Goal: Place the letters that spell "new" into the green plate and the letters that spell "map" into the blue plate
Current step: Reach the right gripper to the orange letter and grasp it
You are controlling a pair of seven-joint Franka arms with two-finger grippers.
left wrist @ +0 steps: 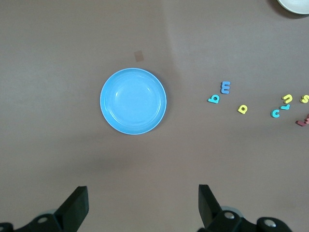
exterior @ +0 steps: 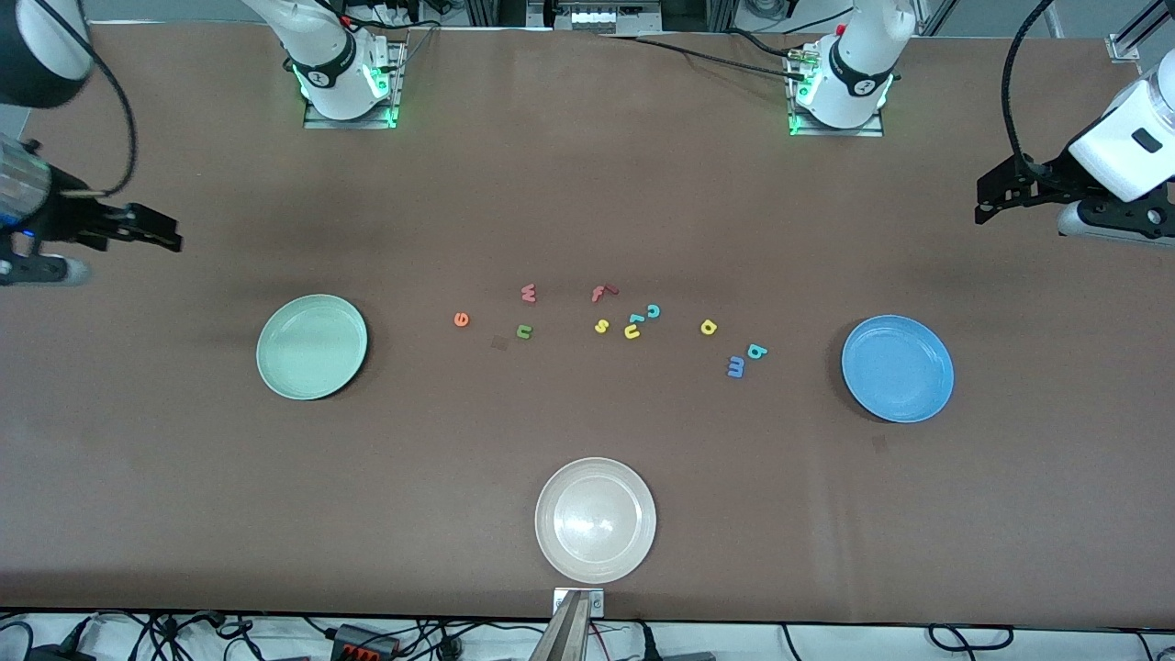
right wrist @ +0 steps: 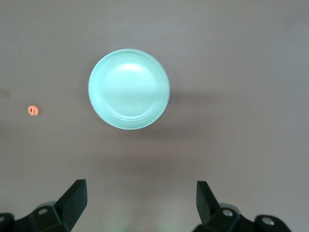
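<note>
Front view: the tabletop [exterior: 587, 184] is a broad matte brown sheet, smooth and even. Three round, shallow, glossy plates lie on it, all holding nothing: the green plate [exterior: 312, 346] at nine o'clock toward the right arm's end, the blue plate [exterior: 898, 368] at three o'clock toward the left arm's end, and a cream plate [exterior: 596, 520] at six o'clock, nearest the camera.

The left gripper [exterior: 984, 204] hangs over the tabletop's edge at two o'clock, jaws spread wide and holding nothing; the right gripper [exterior: 165, 233] hangs at ten o'clock in the same state. The left arm waits; the right arm is moving.

Between the green and blue plates, small flat foam letters lie scattered in a loose row running nine to three. From the green plate's end: orange e [exterior: 461, 319], green n [exterior: 524, 331], pink w [exterior: 529, 293], red f [exterior: 601, 293], yellow s [exterior: 601, 325], yellow u [exterior: 632, 332], teal c [exterior: 653, 310], yellow p [exterior: 708, 327], teal b [exterior: 756, 351], blue m [exterior: 736, 367] touching it.
</note>
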